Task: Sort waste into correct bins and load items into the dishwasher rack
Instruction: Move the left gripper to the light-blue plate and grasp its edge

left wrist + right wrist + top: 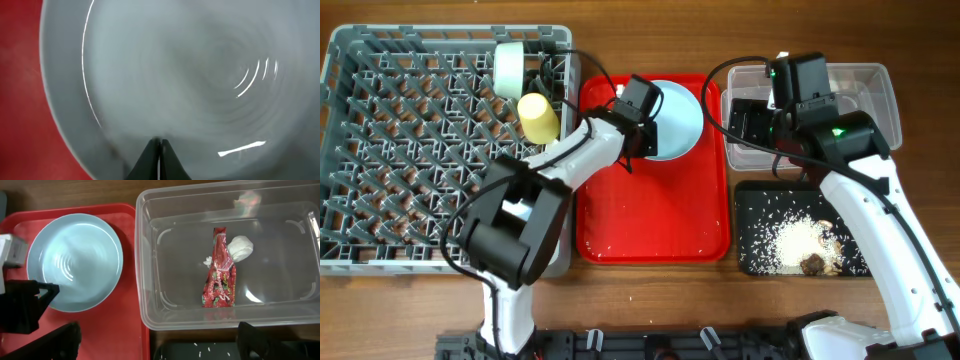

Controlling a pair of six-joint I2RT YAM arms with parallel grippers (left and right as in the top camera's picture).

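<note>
**Overhead and wrist views: containers, their contents, and both end effectors**

At the left of your table stands the large square grey plastic rack [410,150] with its grid of upright pegs. Along its far right side you find a pale green round bowl [508,68] standing on edge and, just beside it, a small yellow cup [538,117] among the pegs.

In the middle lies the red rectangular serving tray [650,210]. It carries the pale blue round plate [678,120] at its far end. Your left gripper [160,143] is at the plate's left side. Its fingers are pressed together with only a hairline between them. They point at the plate's inner face near the rim and clasp nothing. Whether the tips touch the plate cannot be told.

At the far right, the clear rectangular plastic tub [141,255] holds the small red printed snack wrapper [220,275] and, touching its upper end, the crumpled white tissue [240,247].

In front of the tub, the shallow black rectangular plastic tray [755,215] holds a heap of loose white rice [790,240] with brown food scraps [812,264] at the heap's near edge.

Your right gripper [159,330] hangs above the tub, its fingers spread wide and empty.
</note>
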